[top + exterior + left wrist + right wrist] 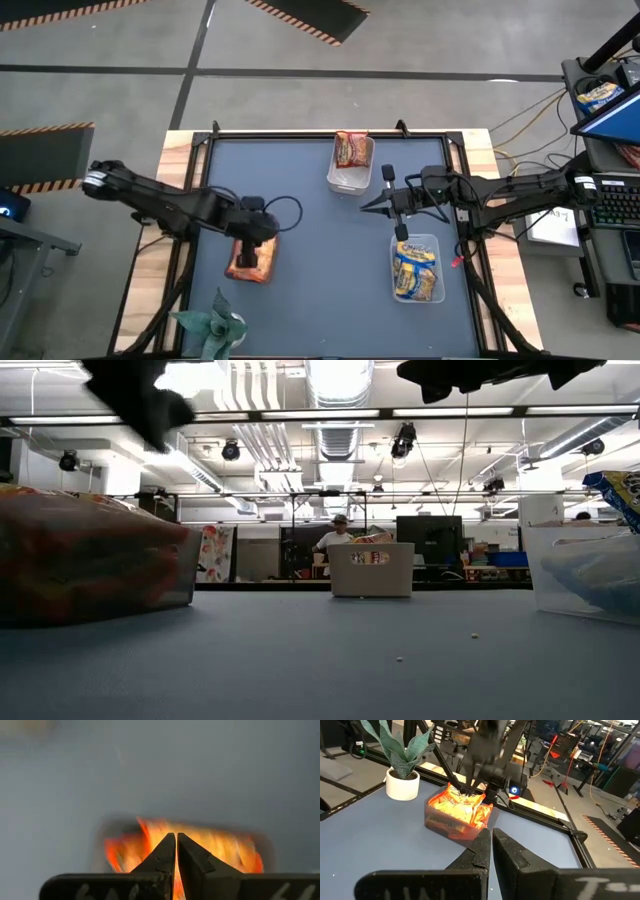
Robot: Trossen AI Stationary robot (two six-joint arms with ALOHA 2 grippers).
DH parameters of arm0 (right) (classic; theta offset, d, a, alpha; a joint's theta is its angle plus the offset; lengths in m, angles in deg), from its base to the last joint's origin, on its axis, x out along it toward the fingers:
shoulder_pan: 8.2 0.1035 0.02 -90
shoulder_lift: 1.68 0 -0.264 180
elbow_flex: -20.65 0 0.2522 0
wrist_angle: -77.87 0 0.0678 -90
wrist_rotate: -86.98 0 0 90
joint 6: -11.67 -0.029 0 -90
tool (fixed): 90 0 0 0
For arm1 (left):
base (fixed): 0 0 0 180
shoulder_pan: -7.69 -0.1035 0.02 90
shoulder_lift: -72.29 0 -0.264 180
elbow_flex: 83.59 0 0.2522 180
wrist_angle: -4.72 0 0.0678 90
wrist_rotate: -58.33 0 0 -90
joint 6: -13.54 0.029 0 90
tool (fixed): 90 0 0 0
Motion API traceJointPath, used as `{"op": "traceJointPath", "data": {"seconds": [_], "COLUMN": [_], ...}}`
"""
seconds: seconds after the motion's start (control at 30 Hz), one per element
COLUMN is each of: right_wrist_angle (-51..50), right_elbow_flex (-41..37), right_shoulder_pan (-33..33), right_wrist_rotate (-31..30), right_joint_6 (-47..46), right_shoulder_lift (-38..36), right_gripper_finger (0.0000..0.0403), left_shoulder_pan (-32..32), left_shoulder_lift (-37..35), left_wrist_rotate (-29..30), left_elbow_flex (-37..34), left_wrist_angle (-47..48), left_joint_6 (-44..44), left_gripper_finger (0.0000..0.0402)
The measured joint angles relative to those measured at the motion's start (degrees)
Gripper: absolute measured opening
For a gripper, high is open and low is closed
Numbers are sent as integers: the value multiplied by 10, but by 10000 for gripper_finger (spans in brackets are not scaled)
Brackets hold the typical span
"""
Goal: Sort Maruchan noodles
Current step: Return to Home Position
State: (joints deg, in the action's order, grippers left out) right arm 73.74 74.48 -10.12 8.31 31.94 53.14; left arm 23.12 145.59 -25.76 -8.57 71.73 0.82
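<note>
Orange-red Maruchan packets (250, 263) fill a clear tub (188, 575) near the table's near-left part. My left gripper (258, 236) hovers shut just above it, pointing down; the left wrist view shows the shut gripper (176, 840) over the blurred orange packets (225, 847). One orange packet (351, 148) stands in a clear tub (343, 181) at the far middle. Blue-and-yellow packets (414, 270) lie in a third tub (434, 242) on the right. My right gripper (368, 204) is shut in the air between those two tubs, seen also in its wrist view (490, 834).
A small potted plant (214, 324) in a white pot (402, 784) stands at the near edge, left of centre. Bare grey table surface (320, 270) lies between the tubs. A person (338, 536) stands in the room far behind the table.
</note>
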Motion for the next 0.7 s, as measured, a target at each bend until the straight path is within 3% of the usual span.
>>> {"op": "traceJointPath", "data": {"seconds": [0.07, 0.17, 0.4, 0.57, 0.7], "right_wrist_angle": [-5, -18, 44, 142, 166], "right_elbow_flex": [0, 0, -97, -210, -264], "right_shoulder_pan": [0, 0, 0, -9, -11], "right_wrist_rotate": [1, 11, 71, 68, 68], "right_joint_6": [-1, -2, -49, -90, -108], "right_shoulder_lift": [0, -1, -30, -96, -177], "right_gripper_finger": [9, 9, 9, 9, 9], "left_shoulder_pan": [5, 6, 1, -22, -40], "left_shoulder_lift": [-30, -82, -242, -376, -471], "left_wrist_rotate": [40, 54, 49, 50, 51], "left_elbow_flex": [-11, -54, -247, -358, -416], "left_wrist_angle": [-63, -177, -467, -571, -595], "left_joint_6": [42, 110, 259, 266, 263], "left_gripper_finger": [0, 0, 0, 0, 0]}}
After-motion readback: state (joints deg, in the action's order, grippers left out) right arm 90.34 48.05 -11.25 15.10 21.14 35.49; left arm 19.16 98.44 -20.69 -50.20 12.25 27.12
